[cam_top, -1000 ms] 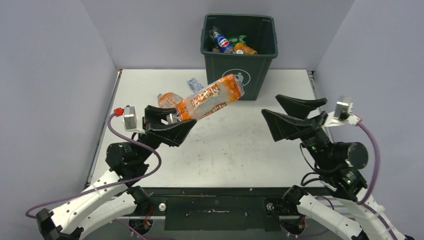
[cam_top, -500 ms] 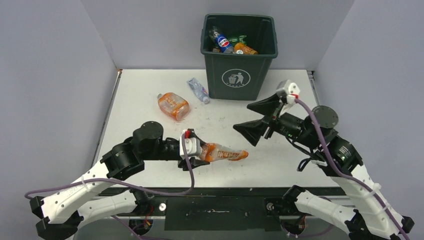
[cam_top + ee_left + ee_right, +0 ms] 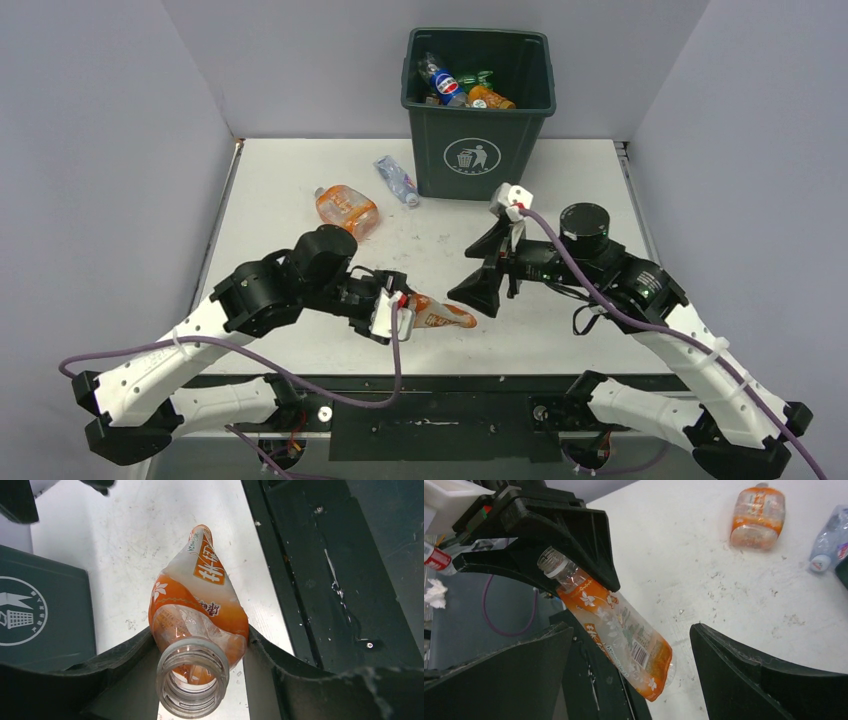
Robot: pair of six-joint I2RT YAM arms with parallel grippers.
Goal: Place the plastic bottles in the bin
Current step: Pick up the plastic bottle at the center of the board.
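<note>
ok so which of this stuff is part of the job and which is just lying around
Job: bin, bottles inside it, held orange bottle in the left gripper, loose orange bottle, clear bottle near the bin.
Just there: table, purple cables, crumpled white scrap.

We see a white table (image 3: 290, 180), its top scuffed and dotted with small dark specks (image 3: 425, 238), thickest just in front of the bin. The tall dark green bin (image 3: 478, 160) stands upright on the table at its far edge, with a white litter-person logo on the side facing us. Two bottles lie on the bare top, both left of the bin. A clear crushed bottle (image 3: 396, 180) with a pale blue label lies just beside the foot of the bin's left wall; we cannot tell whether they touch. A flattened orange bottle (image 3: 346, 211) lies on its side further left of the bin and a little nearer us. A dark rail (image 3: 430, 381) runs along the table's near edge, opposite the bin.
</note>
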